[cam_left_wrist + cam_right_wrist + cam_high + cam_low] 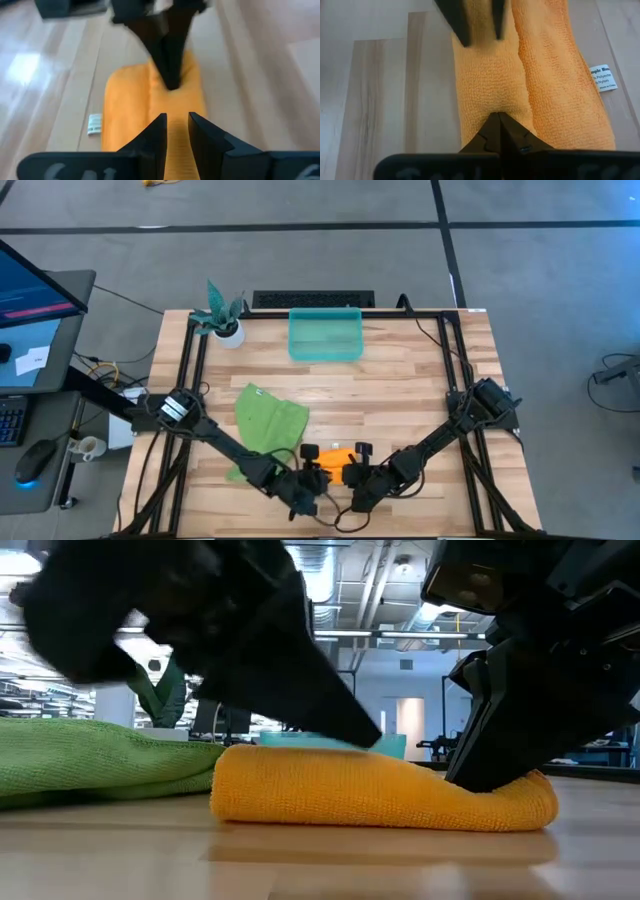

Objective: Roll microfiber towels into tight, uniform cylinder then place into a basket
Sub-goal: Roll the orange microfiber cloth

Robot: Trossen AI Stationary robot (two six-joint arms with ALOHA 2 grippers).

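— Pale wooden planks make up the table [400,395], framed by dark rails, grey floor all round. What lies on it?

— Near the front edge, a soft orange-yellow microfiber towel [385,795], rolled or folded into a low plump bundle with a nubbly looped pile; a lengthwise crease runs along it, and a small white care label [603,78] sticks out at one side. Just beside it, a lime green microfiber towel [268,420] lies loosely crumpled and flat.

— And the arms?

— Both dark grippers meet over the orange bundle. The left gripper [177,131] stands with its fingers narrowly parted, a slim gap between them over the cloth; whether they pinch it I cannot tell. The right gripper [498,126] has its fingertips pressed together, tips down on the towel's surface.

— Basket?

— A shallow translucent teal plastic bin [325,335] sits at the far side of the table, well apart from both towels. A small white pot with a teal plant [222,315] stands near it.

— Anything hard to make out?

— From table height the arms block most of the view; only a sliver of teal shows behind the bundle.
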